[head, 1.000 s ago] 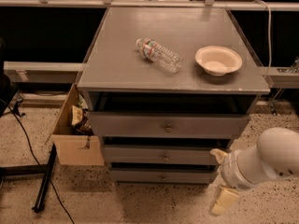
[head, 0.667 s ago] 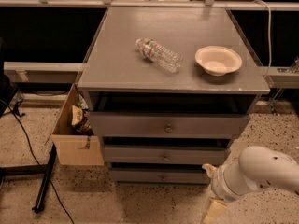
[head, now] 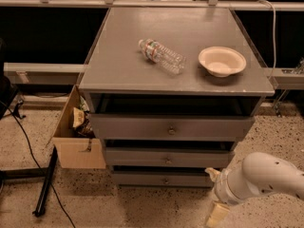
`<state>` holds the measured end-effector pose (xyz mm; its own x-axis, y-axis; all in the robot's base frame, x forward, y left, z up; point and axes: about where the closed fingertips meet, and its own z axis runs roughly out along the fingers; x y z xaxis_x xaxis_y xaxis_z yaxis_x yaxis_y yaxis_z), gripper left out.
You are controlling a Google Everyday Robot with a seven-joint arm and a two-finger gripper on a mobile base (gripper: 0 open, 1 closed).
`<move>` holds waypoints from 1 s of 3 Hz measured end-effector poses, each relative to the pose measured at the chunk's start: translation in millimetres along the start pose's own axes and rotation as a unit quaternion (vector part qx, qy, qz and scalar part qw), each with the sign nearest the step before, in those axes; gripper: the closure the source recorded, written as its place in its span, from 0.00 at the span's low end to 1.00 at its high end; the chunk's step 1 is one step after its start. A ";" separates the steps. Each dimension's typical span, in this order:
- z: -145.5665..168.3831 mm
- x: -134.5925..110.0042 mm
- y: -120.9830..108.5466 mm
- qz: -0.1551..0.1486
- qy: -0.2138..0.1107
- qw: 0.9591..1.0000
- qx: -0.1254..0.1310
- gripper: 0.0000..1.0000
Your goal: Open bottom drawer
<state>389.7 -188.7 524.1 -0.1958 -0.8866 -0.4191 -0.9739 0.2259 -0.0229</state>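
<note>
One second earlier the arm [head: 266, 177] had sat a little higher and further right. It had since swung left and dropped, so the gripper [head: 213, 194] hung low by the right front corner of the table [head: 118, 65], just beside the right end of the bottom drawer [head: 142, 178]. Over the last part of that second it barely shifted, which read as an approach settling rather than a sweep past.

For the task, this meant the reach was nearly set but no contact had been made. The knob [head: 166, 180] sat at the centre of the drawer front, well to the left of the gripper, and nothing touched it. The bottom drawer, lowest of three grey fronts and nearest the floor, looked shut or close to it, set back beneath the middle drawer [head: 142, 158] and top drawer [head: 133, 126].

The arm came in from the right edge. Its thick white hand pointed mostly downward, with the wrist turned so the jaws stood one above the other in view. They were spread apart and held nothing. By my judgement the gripper needed to travel left along the front and line up with the knob before closing. The bottle [head: 161, 56] and bowl [head: 222, 61] on the table had not moved.
</note>
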 end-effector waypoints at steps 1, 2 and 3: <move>44.0 26.5 -13.5 -0.014 -0.015 1.000 0.005 0.00; 90.6 53.3 -25.3 -0.021 -0.021 1.000 0.006 0.00; 144.8 81.5 -28.3 -0.019 -0.022 1.000 -0.005 0.00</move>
<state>418.0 -208.9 359.1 -0.1544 -0.8752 -0.4584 -0.9815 0.1892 -0.0306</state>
